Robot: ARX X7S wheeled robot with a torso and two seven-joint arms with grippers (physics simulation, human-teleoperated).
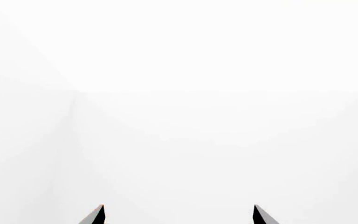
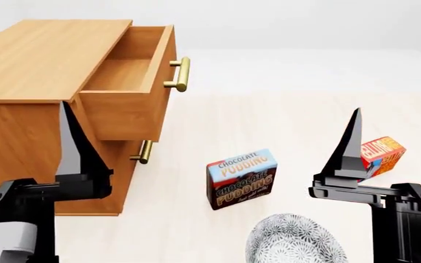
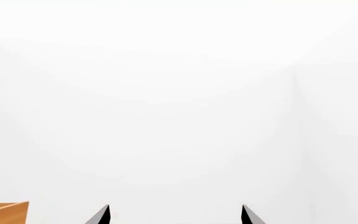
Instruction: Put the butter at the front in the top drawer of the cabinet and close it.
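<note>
light: bright, even | shadows: faint | focus: sharp | wrist views: washed out white, perhaps overexposed

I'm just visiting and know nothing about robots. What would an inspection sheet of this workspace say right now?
Surface: pale wood-grain floor, bare between items.
Job's things: cabinet at left; its top drawer pulled open, nothing seen inside; the lower drawer's handle sits close to the cabinet.
Clutter: chocolate pudding box mid-floor; orange box partly behind the right claw; patterned bowl at the bottom edge.
Grippers: left claw and right claw both open, holding nothing.
Cables: nothing seen.
Surroundings: plain white walls.
</note>
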